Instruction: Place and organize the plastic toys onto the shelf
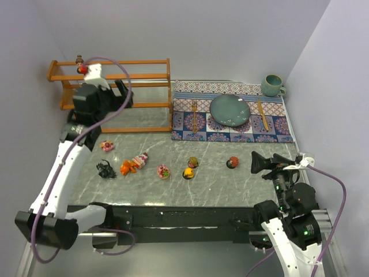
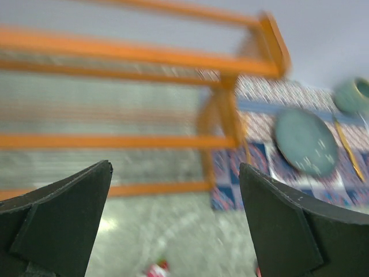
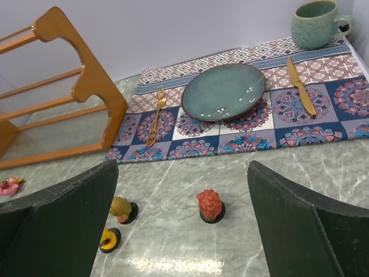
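The orange-brown shelf [image 1: 147,62] stands at the back left, and one small toy sits at the left end of its top tier. My left gripper [image 1: 121,90] hangs open and empty in front of the shelf [image 2: 144,55]; that view is blurred. Several plastic toys lie on the marble: a pink one [image 1: 106,146], a dark creature [image 1: 106,169], an orange creature [image 1: 127,167] and a lying doll [image 1: 140,160]. My right gripper [image 3: 183,167] is open above a red-haired doll [image 3: 210,205], beside an olive-haired doll [image 3: 122,209] and a yellow toy [image 3: 108,239].
A patterned placemat [image 1: 277,128] at the back right carries a teal plate [image 1: 229,109], a gold fork [image 1: 195,114] and a gold knife [image 1: 262,114]. A teal mug [image 1: 272,85] stands at its far corner. Walls close in on both sides.
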Controlling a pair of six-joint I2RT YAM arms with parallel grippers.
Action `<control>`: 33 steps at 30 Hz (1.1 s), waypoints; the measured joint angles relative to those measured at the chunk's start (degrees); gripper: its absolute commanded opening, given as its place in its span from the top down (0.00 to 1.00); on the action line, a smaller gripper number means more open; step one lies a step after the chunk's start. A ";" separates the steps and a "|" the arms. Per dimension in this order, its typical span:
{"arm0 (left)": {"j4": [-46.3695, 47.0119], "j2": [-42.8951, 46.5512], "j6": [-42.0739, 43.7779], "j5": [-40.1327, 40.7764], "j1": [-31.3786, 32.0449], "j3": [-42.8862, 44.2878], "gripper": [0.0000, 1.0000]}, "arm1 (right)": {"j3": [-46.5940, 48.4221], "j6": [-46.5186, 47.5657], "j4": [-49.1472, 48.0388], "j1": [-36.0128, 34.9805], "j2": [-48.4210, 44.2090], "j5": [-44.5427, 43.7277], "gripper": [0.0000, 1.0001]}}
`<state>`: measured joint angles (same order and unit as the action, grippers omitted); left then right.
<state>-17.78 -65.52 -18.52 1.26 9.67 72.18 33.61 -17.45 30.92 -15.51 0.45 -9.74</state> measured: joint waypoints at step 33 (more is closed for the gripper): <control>-12.59 -28.70 -56.19 47.50 67.23 -11.34 0.24 | 0.00 -0.04 0.24 0.00 0.00 -1.38 0.00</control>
<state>-30.37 -94.21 -74.72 48.75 76.90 60.84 33.61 -17.50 31.16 -15.51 0.45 -11.11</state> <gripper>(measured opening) 0.808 0.999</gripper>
